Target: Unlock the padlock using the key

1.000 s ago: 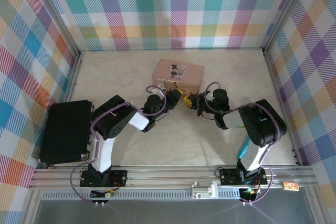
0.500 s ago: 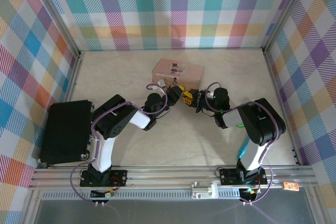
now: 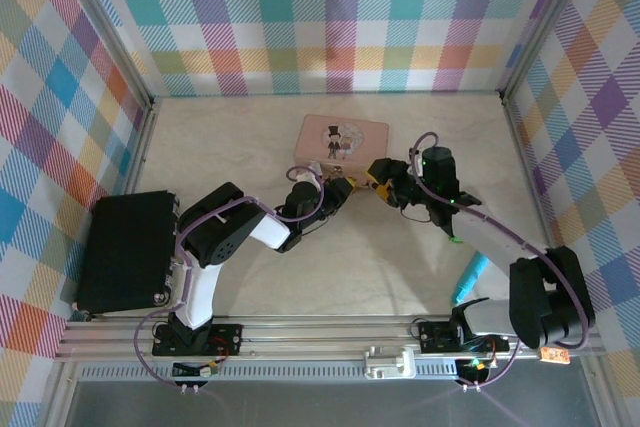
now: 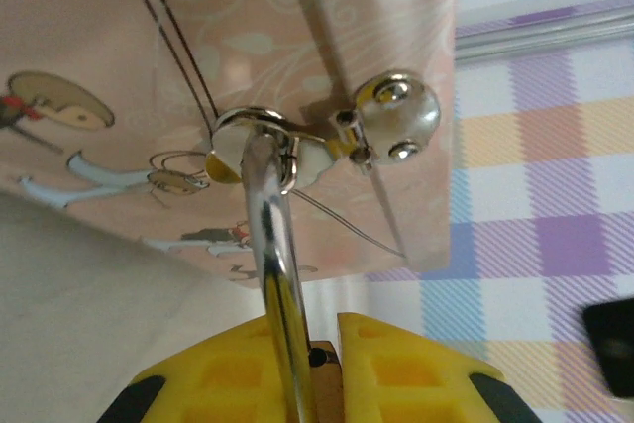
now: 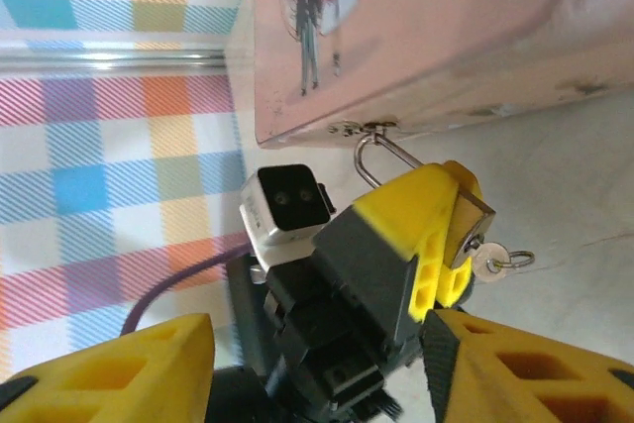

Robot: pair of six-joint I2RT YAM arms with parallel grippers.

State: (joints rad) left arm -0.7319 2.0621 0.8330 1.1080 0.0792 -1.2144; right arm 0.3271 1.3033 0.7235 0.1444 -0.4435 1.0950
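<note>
Right arm is now reaching out long across the surface point(image 3: 350, 267), having unfolded within the last second. The pink tin point(image 3: 345, 137) is sitting slightly further right than before.

- Right hand point(image 5: 317, 344): gaping wide, gripping nothing, hovering just beside the key point(image 5: 487, 261) rather than pinching it.
- Left hand point(image 3: 338, 189): clamping narrow on the padlock point(image 5: 474, 213), which is hanging by its shackle point(image 4: 269, 274) from the hasp point(image 4: 256, 131) on the tin's front edge.
- Key: sitting in the base of the padlock, its ring dangling free.
- Judgement: insertion is looking complete. The open right hand is probably making room for a fresh pinch to turn the key.
- Hard to read: whether the shackle is latching or springing loose, since the left hand's yellow fingers are covering the top of the padlock body. From above, padlock and key are showing too small to separate. The shackle's lower end is running off the bottom of the left wrist view.
</note>
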